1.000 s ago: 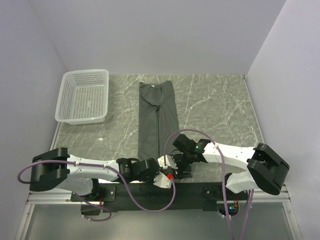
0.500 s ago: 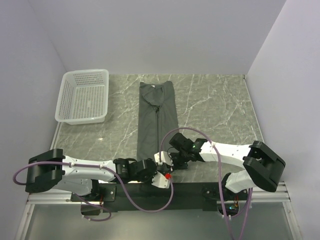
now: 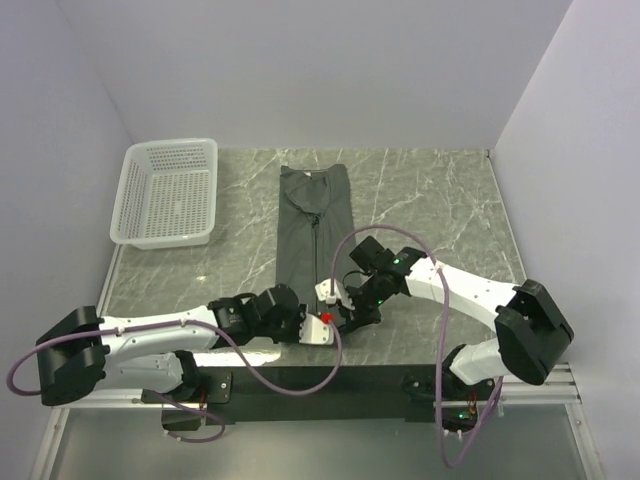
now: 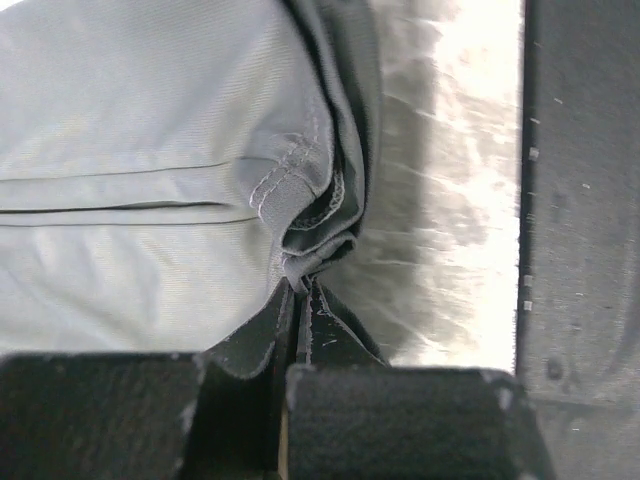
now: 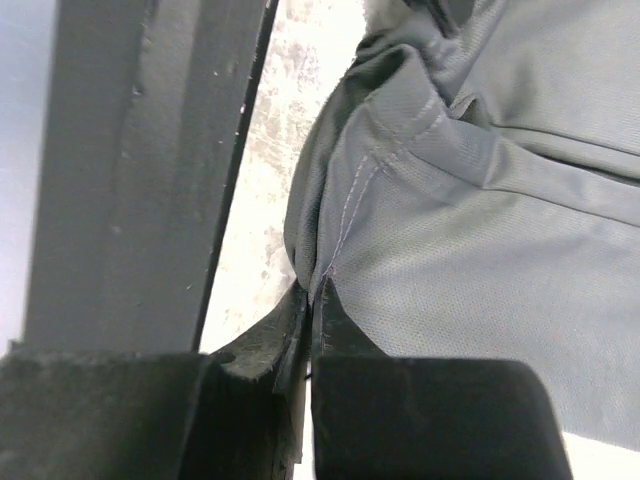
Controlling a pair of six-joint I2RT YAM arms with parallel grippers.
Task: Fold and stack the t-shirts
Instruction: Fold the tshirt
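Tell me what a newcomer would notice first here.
A long dark t-shirt, folded into a narrow strip, lies in the middle. The left gripper and right gripper both pinch its near hem. A white basket sits at the far-left corner.

Centre of marbled stone table: dark grey fabric t-shirt.
Well left, far corner: white plastic mesh basket.

No words, numbers, brand marks or signs are showing legibly in any of the three views. The shirt is showing only plain fabric and stitching, and the basket and the table are carrying no readable marking.
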